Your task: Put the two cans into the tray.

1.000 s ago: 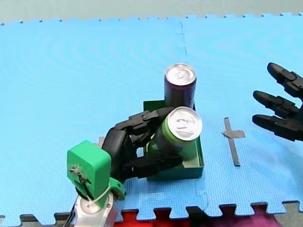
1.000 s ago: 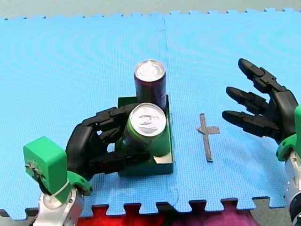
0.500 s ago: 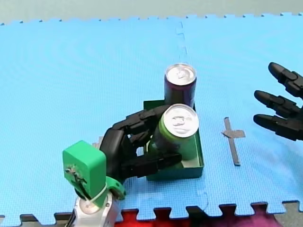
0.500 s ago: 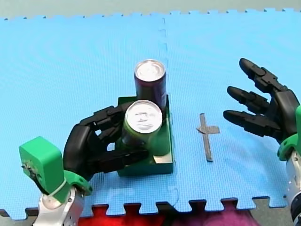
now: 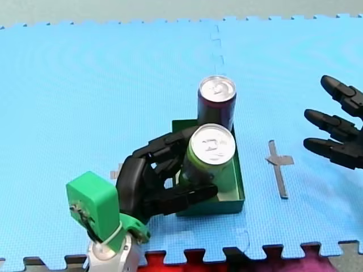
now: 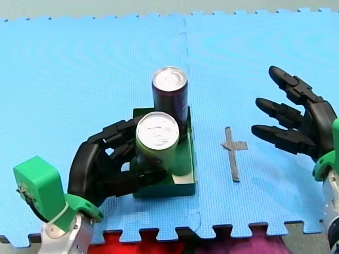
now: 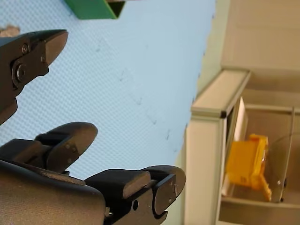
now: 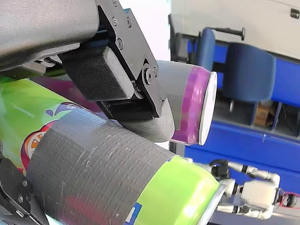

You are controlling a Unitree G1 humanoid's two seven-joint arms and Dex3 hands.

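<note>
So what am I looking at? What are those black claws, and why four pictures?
Those are a humanoid robot's two three-finger hands. Two pictures come from cameras in its head, looking down at a blue foam mat; two from cameras at its wrists, very close. On the mat lie a green tray and a grey tape cross. A purple can stands at the tray's far end. The left hand grips a green can at the tray's near end; the second wrist view shows that grip. The right hand, right of the tape, holds nothing.
</note>
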